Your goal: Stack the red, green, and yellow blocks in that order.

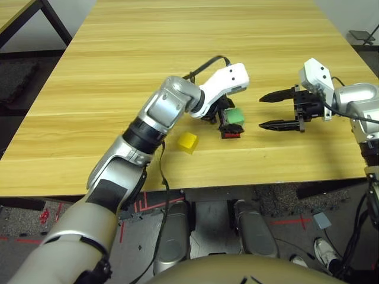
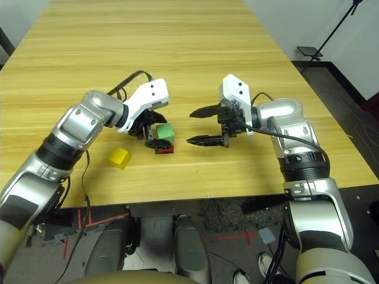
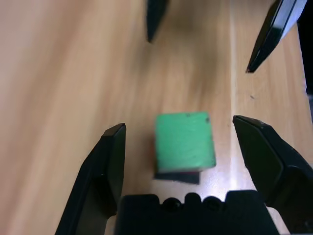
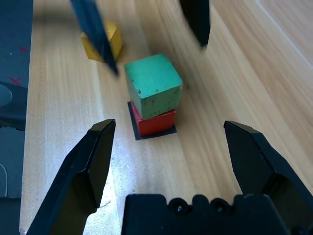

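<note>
Green block [image 4: 153, 85] sits on the red block [image 4: 155, 122], right between the wide-spread fingers of the left gripper [image 3: 183, 147]; yellow block [image 1: 188, 142] lies just on the near side of that wrist. Right gripper [image 2: 203, 126] hovers opposite, jaws apart.

A long surface [image 1: 177, 53] of pale, striped wood grain fills the middle of the room, evenly lit. Around it lies dark speckled floor [image 1: 23, 77] with red tape marks [image 1: 293, 222] near its front edge, and a black stand [image 2: 331, 35] rises at the far right.
</note>
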`<action>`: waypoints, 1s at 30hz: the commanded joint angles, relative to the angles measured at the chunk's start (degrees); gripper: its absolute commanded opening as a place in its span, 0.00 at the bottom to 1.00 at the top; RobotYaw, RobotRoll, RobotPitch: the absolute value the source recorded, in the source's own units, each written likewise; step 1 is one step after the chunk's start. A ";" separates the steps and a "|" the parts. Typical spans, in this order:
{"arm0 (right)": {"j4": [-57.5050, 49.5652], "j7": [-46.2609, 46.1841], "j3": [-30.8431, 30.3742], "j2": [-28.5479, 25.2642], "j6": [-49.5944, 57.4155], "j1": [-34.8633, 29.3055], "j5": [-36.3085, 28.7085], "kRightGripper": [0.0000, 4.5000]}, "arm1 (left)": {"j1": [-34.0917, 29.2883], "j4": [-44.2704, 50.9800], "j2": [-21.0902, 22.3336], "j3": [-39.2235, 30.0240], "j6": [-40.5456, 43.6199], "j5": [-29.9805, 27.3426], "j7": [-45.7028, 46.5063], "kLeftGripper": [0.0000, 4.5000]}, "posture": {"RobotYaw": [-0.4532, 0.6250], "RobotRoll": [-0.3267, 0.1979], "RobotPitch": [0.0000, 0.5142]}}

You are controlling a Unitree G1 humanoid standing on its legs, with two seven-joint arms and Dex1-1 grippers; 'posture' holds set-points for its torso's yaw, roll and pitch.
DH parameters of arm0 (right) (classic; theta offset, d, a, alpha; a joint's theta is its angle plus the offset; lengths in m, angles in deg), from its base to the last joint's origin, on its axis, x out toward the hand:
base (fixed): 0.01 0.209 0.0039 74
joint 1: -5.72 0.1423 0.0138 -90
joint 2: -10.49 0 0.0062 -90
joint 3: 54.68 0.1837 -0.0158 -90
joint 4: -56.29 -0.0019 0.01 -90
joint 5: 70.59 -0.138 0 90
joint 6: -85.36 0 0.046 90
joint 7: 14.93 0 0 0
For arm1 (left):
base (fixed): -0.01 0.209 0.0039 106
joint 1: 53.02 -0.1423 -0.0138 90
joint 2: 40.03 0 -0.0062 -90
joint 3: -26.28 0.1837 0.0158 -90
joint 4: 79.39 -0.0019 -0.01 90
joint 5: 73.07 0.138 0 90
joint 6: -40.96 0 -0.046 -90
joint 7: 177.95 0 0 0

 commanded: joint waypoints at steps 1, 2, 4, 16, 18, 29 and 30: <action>1.58 0.76 -0.53 -0.12 -1.22 0.71 0.53 1.00 | -3.11 8.62 4.46 -4.16 8.29 -2.78 2.06 0.99 | 0.64 0.67 0.19; 2.08 0.96 -0.65 0.01 -1.54 1.13 0.64 1.00 | -4.90 11.53 6.42 -5.42 11.21 -3.42 3.01 0.99 | 0.65 0.67 0.18; 3.20 1.25 -0.88 0.35 -2.15 2.04 0.89 1.00 | -8.50 16.25 9.23 -7.29 16.47 -4.55 5.21 0.99 | 0.66 0.67 0.17; 9.98 3.48 -2.57 2.61 -5.20 7.02 2.60 1.00 | -25.85 30.75 5.73 -15.95 33.92 -7.28 22.54 0.99 | 0.72 0.63 0.20; 9.96 3.69 -2.64 2.95 -5.05 7.20 2.65 1.00 | -26.38 29.90 5.37 -15.88 33.08 -7.71 24.10 0.99 | 0.72 0.62 0.20; 9.12 3.88 -2.45 2.98 -4.30 6.96 2.72 1.00 | -26.51 26.86 6.47 -12.52 30.81 -11.08 27.93 0.99 | 0.70 0.62 0.22; 8.97 3.86 -2.41 2.93 -4.22 6.86 2.68 1.00 | -26.54 26.74 6.79 -12.05 30.77 -11.28 28.09 0.99 | 0.70 0.62 0.22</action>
